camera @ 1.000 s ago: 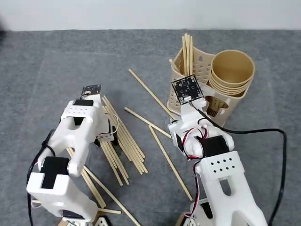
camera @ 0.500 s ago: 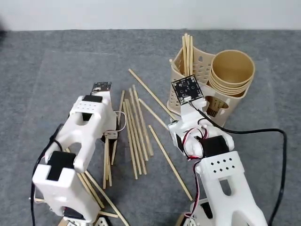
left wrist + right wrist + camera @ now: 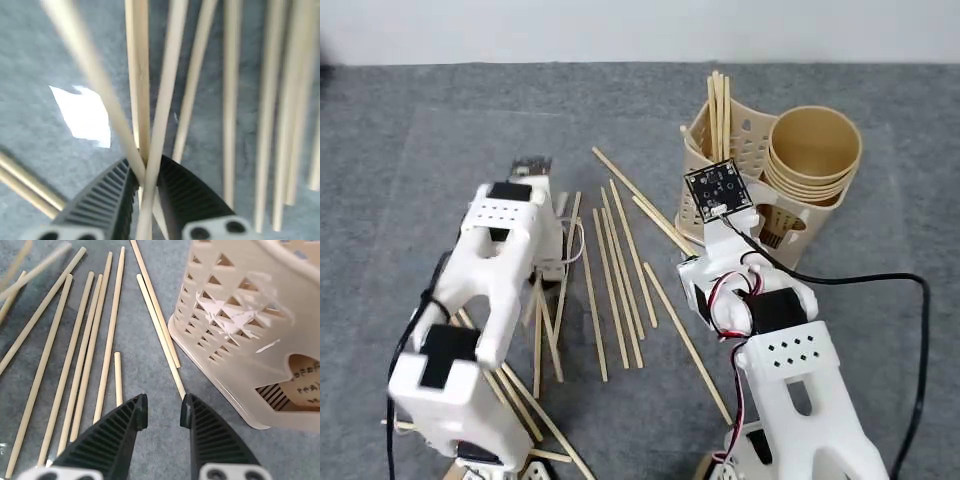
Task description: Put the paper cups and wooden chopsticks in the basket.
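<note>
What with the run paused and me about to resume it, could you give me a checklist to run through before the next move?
1. Left gripper shut on the held chopsticks: ok.
2. Held chopsticks lined up: not ok, they cross between the jaws.
3. Right gripper open and holding nothing, beside the basket: ok.
4. Basket upright: ok.
5. Paper cups stacked in the basket: ok.
6. Loose chopsticks cleared: not ok, many lie flat near the basket.
</note>
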Available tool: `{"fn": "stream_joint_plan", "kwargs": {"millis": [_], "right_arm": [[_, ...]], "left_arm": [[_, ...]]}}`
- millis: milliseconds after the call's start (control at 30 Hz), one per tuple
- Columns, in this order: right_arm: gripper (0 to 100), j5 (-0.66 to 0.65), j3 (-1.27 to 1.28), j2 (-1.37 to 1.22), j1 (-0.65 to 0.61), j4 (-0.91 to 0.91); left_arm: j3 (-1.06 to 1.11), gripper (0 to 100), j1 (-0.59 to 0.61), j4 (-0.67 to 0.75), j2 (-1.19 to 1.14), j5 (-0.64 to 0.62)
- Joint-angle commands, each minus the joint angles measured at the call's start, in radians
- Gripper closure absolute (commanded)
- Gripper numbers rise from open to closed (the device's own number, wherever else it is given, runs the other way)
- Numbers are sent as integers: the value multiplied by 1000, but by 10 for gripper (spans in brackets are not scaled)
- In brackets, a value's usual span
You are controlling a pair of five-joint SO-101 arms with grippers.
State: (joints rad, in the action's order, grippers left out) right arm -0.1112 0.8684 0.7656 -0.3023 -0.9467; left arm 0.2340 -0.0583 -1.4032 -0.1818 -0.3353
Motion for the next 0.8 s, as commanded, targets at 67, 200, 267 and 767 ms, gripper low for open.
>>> {"fn": "stream_joint_plan", "kwargs": {"millis": [67, 200, 267, 767], "right_arm": [[877, 8, -9, 27, -4, -8], [877, 6, -9, 27, -4, -8], [877, 6, -9, 39, -4, -19], [877, 3, 115, 518, -4, -209]], "left_arm": [[-79, 988, -6, -37, 212, 46], [-81, 988, -6, -29, 276, 58], [-107, 988, -6, -35, 298, 89], [-464, 988, -60, -147, 336, 146]]}}
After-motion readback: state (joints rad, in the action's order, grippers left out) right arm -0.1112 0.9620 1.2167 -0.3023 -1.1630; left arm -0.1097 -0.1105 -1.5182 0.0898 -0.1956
